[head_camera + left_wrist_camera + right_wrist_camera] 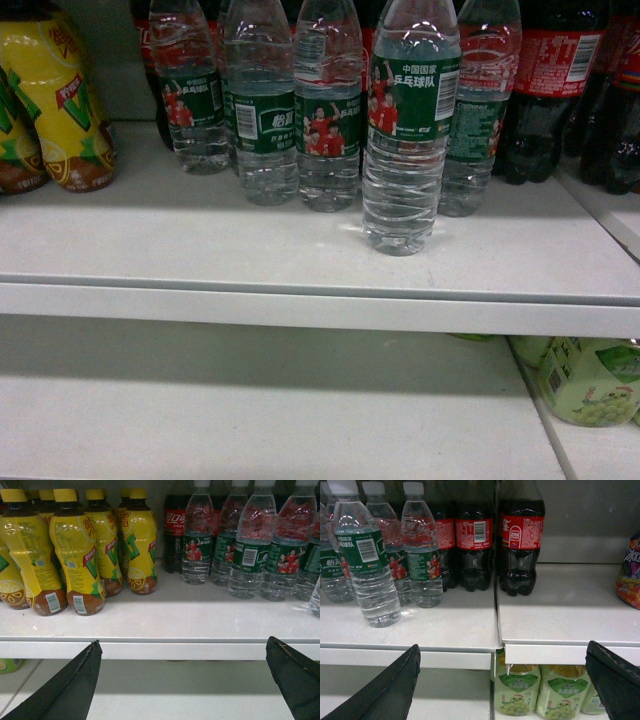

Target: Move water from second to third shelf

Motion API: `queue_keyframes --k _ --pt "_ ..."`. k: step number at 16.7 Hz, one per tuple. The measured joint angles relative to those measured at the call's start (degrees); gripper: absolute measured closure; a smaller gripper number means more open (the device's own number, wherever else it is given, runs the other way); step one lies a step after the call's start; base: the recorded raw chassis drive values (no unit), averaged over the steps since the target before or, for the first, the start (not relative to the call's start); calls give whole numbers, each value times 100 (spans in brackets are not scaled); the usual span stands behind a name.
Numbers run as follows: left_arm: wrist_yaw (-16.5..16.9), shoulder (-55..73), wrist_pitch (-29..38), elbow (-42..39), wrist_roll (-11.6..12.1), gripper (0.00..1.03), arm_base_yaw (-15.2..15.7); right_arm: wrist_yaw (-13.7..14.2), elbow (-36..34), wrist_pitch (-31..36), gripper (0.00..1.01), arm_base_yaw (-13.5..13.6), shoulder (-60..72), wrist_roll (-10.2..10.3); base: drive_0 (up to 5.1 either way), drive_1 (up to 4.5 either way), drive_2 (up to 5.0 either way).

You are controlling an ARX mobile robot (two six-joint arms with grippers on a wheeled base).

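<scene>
Haven't grabbed anything yet, so this is the reach step. Both the left end effector (182, 652) and right end effector (502, 652) hang spread wide, empty. The water (367, 562) stands up-left of the right one, on the shelf (460, 625) near its edge. Next: close in, centre it, squeeze.

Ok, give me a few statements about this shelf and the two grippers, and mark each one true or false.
1. One water bottle stands ahead of the others, nearer the shelf edge. True.
2. The left gripper holds a bottle. False: its jaws are open and hold nothing.
3. The yellow tea bottles stand left of the water. True.
4. The cola bottles have green labels. False: the labels are red.
5. The right gripper is shut. False: its jaws are apart.
</scene>
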Motion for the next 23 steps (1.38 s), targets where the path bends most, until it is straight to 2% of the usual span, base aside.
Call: queue_keyframes --k 23 --pt "0 0 0 0 0 5 0 0 0 0 3 0 0 0 0 0 0"
